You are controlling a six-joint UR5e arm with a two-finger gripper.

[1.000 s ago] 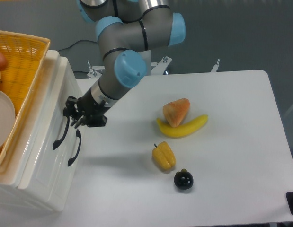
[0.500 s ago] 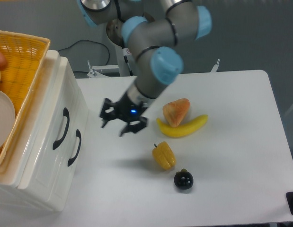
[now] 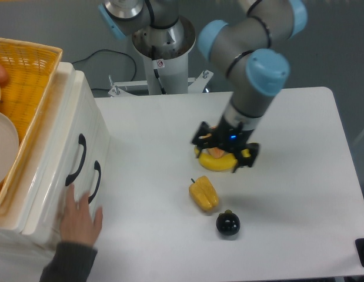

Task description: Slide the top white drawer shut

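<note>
The top white drawer (image 3: 63, 154) sits flush in the white two-drawer cabinet (image 3: 82, 94) at the left, its curved black handle (image 3: 76, 159) facing the table. The lower drawer front with the same kind of handle (image 3: 93, 182) is flush too. My gripper (image 3: 224, 154) is open and empty. It hangs far to the right of the cabinet, high over a yellow banana (image 3: 218, 164) and an orange-pink fruit piece (image 3: 217, 153) that it partly hides.
A person's hand (image 3: 79, 220) rests on the cabinet's lower front corner. An orange woven basket (image 3: 23, 70) with a white plate sits on top of the cabinet. A yellow pepper (image 3: 203, 194) and a dark round fruit (image 3: 227, 222) lie in front of the gripper.
My gripper has left the drawer handles and swung right across the table to above the banana. A person's hand has come in at the cabinet's lower front.
</note>
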